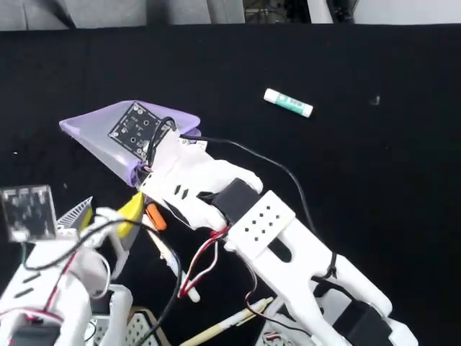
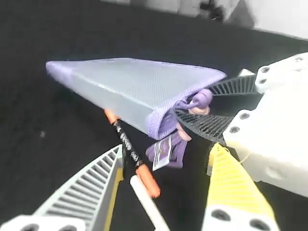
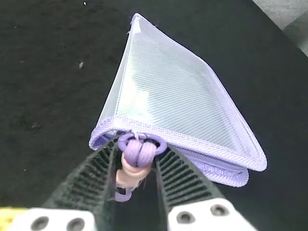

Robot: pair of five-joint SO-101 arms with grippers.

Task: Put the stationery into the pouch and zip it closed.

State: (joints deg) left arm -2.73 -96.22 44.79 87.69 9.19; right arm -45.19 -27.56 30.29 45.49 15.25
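The right tool (image 3: 139, 150) has its two black ribbed fingers (image 3: 180, 180) clamped on the purple zip pull (image 3: 138, 153) at one corner of the pouch (image 3: 178, 110). In the high view this tool (image 1: 144, 169) sits left of the counter's middle, with its white arm slanting in from the front right corner.

The pouch (image 1: 130, 133) is a see-through lilac mesh with purple edging. It tilts away from the tool toward the back left of the counter (image 1: 374, 187). Whether its far end rests on the surface cannot be told.

Just in front of the pouch, the left tool (image 2: 166, 149) has its jaws spread wide, one finger grey and one yellow. A black pen (image 2: 129, 147) with orange ends lies between them, close to the grey finger, with its far end under the pouch's edge.

A white and green glue stick (image 1: 288, 102) lies alone toward the back right, with bare black counter all round it. A pale pencil (image 1: 223, 326) lies at the front edge, between the arms.
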